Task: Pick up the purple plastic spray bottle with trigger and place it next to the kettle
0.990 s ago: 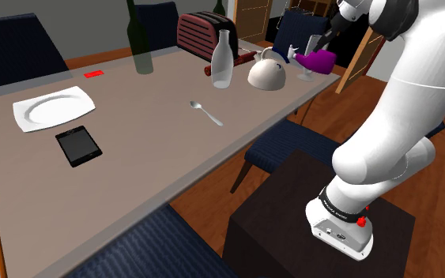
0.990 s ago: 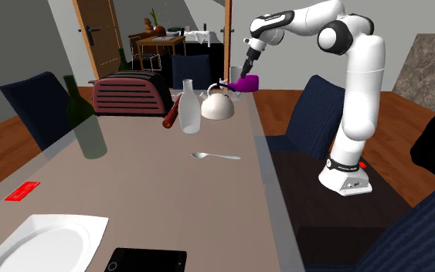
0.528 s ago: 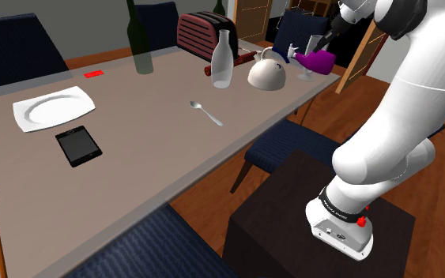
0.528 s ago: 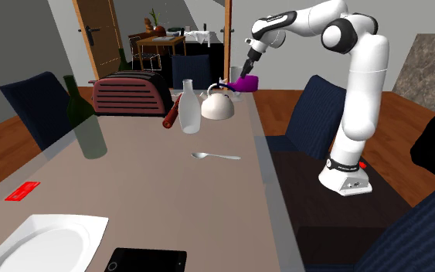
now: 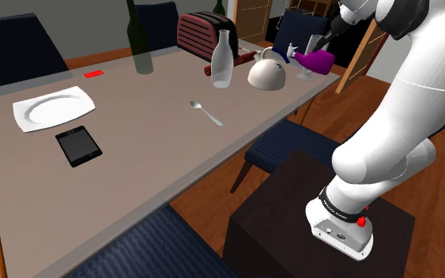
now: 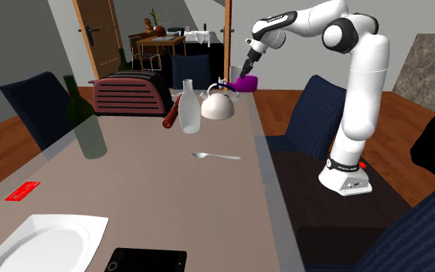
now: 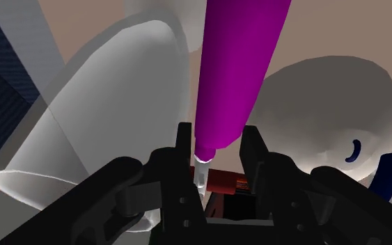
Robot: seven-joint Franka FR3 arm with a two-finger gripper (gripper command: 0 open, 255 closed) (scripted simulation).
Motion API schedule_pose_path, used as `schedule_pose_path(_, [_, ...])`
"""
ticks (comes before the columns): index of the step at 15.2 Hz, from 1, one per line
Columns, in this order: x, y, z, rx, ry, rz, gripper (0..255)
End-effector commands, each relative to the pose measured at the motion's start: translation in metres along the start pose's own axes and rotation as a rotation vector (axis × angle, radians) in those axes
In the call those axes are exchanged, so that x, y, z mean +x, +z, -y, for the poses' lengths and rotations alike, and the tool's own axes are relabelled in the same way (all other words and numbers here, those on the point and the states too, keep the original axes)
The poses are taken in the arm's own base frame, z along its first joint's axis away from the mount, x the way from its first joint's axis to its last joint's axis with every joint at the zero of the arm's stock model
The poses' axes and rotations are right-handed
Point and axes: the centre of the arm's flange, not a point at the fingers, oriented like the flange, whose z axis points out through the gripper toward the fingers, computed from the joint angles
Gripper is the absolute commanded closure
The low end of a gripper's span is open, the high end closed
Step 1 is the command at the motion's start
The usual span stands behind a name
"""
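Shoulder view: the purple spray bottle (image 5: 318,58) hangs at two o'clock from the kettle (image 5: 266,76), seemingly near enough to set down — second exterior view, at one o'clock — wrist view, the fingers (image 7: 185,149) pinch its narrow neck, carrying it.

We see the spray bottle (image 7: 232,69) smooth and evenly purple, like plastic, and the kettle (image 5: 266,75) white with a soft sheen. In the shoulder view, at the kettle's nine o'clock, the carafe (image 5: 223,59) looks like clear glass. The spoon (image 5: 205,113) is shiny metal, the floor (image 5: 371,99) wood.
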Motion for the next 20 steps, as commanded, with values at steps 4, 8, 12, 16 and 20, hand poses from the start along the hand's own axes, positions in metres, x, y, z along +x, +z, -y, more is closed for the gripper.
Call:
schedule_pose_path(4, [-0.015,0.062,-0.003,0.078,0.026,0.102,0])
schedule_pose_path(8, [-0.021,0.062,0.003,0.079,0.028,0.102,0])
schedule_pose_path(12, [-0.016,0.013,-0.002,0.079,0.028,0.102,0])
schedule_pose_path(16, [-0.016,0.013,-0.002,0.079,0.028,0.102,0])
schedule_pose_path(20, [-0.016,0.013,-0.002,0.079,0.028,0.102,0])
